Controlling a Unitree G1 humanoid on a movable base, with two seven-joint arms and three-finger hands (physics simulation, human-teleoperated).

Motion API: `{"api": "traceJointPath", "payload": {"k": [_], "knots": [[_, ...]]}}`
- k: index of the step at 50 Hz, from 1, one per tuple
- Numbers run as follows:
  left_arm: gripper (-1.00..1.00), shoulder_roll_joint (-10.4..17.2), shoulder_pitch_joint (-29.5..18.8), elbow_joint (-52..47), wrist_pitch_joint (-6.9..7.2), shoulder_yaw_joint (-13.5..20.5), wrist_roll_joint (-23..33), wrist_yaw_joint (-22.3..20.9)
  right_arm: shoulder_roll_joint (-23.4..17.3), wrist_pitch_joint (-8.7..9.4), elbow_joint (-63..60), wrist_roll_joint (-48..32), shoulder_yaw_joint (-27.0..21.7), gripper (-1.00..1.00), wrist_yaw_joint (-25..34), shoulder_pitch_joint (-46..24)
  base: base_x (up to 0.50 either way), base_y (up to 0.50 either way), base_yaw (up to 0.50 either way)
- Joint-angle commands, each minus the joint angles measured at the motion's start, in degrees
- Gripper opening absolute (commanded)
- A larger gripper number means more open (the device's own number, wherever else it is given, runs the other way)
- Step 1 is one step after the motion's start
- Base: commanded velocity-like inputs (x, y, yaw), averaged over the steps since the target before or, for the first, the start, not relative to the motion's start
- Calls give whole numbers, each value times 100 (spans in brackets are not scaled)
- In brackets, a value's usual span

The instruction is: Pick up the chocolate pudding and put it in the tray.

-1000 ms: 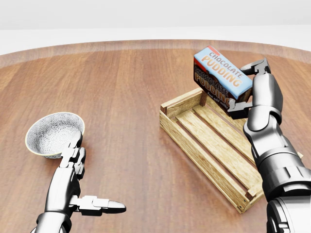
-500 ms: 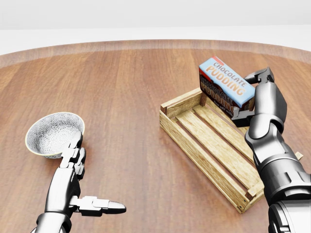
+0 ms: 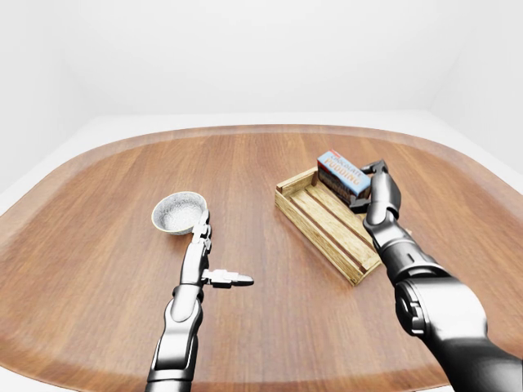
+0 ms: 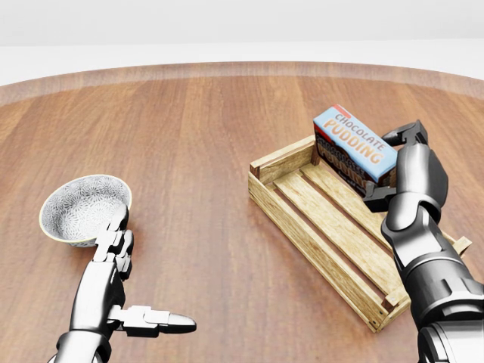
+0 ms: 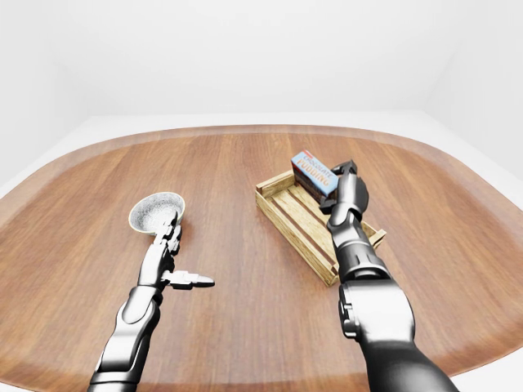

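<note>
The chocolate pudding (image 4: 354,141) is a blue and brown box, tilted, low over the upper end of the wooden tray (image 4: 302,227) in the head view. My right hand (image 4: 392,170) is shut on the box from its right side. The box also shows in the left-eye view (image 3: 341,174). My left hand (image 4: 125,283) is open and empty at the lower left, fingers stretched toward the bowl, thumb pointing right.
A patterned white bowl (image 4: 83,208) stands on the round wooden table (image 4: 197,136) at the left, just above my left fingertips. The table's rim curves across the top of the head view.
My right hand has lowered the pudding box and moved it slightly right, down toward the tray's upper end. The left hand and the bowl have not moved.
</note>
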Motion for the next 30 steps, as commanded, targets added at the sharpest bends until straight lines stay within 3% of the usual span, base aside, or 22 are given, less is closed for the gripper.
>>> {"api": "traceJointPath", "payload": {"k": [1,30], "knots": [[100,-18,12,-60,87,25,-176,-90,-5,-1,34,-62,-34,-100,-196,84,0,0,0],[100,-22,-1,-78,133,27,-180,-60,22,-1,100,-250,-9,-100,-261,302,0,0,0]]}}
